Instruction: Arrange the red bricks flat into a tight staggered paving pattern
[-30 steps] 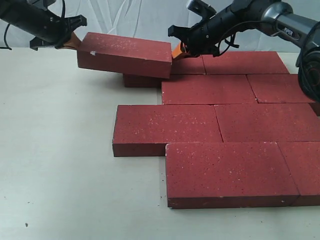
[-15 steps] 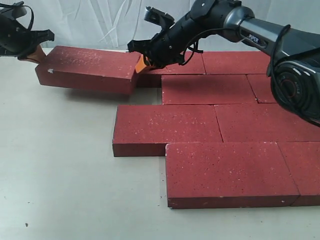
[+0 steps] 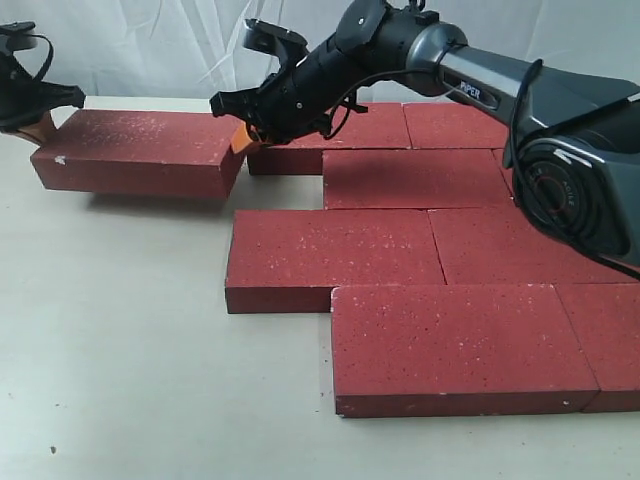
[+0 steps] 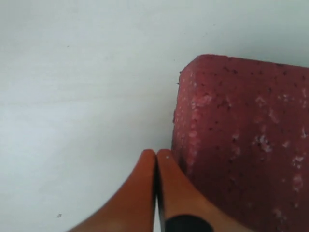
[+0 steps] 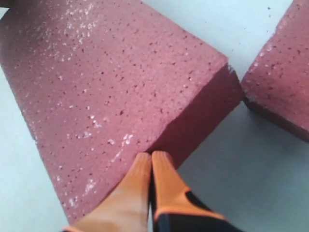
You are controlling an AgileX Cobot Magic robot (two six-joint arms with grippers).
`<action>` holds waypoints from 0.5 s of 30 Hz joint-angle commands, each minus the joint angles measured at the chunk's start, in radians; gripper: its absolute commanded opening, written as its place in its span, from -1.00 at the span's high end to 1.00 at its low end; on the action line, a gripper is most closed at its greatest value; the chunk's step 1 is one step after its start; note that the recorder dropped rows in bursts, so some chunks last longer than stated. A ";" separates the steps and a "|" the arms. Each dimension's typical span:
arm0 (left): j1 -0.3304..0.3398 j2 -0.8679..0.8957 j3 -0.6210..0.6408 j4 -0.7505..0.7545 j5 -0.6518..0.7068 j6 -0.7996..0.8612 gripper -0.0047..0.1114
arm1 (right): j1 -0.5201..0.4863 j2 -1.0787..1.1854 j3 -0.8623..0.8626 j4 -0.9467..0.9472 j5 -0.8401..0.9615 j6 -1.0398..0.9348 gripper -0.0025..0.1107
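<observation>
Overall, a pale tabletop [image 3: 120, 350] is seen before a white cloth backdrop [image 3: 150, 50]. The right and middle of the tabletop are covered by the red bricks [image 3: 430, 250], laid flat in four staggered rows with tight joints. The left ends of the rows are stepped, and the near row starts furthest to the right.

A dark right arm [image 3: 480, 85] is stretched from the right edge across the far row towards the left.

One loose brick [image 3: 140, 150] is found flat at the far left, in line with the far row. In the right wrist view its corner is seen to meet the neighbouring brick's corner, with bare tabletop to either side. A shadow is noted under its near face; whether it rests on the tabletop cannot be told.

The right end effector [image 3: 240, 138] is set against the right end of the loose brick. Its orange fingers [image 5: 140, 179] are pressed together with nothing between them.

The left end effector [image 3: 40, 128] is placed at the left end of the same brick. Its fingers [image 4: 137, 193] are likewise closed on each other, just beside the brick's end face.
</observation>
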 commanded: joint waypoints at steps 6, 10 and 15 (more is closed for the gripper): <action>-0.014 -0.010 0.000 0.028 0.016 -0.078 0.92 | 0.022 0.026 -0.006 0.048 -0.050 -0.013 0.97; -0.014 -0.010 0.028 0.028 -0.004 -0.082 0.92 | 0.022 0.026 -0.006 0.035 -0.057 -0.013 0.97; -0.014 -0.010 0.038 0.067 -0.002 -0.087 0.92 | 0.022 0.026 -0.006 0.019 -0.045 -0.013 0.97</action>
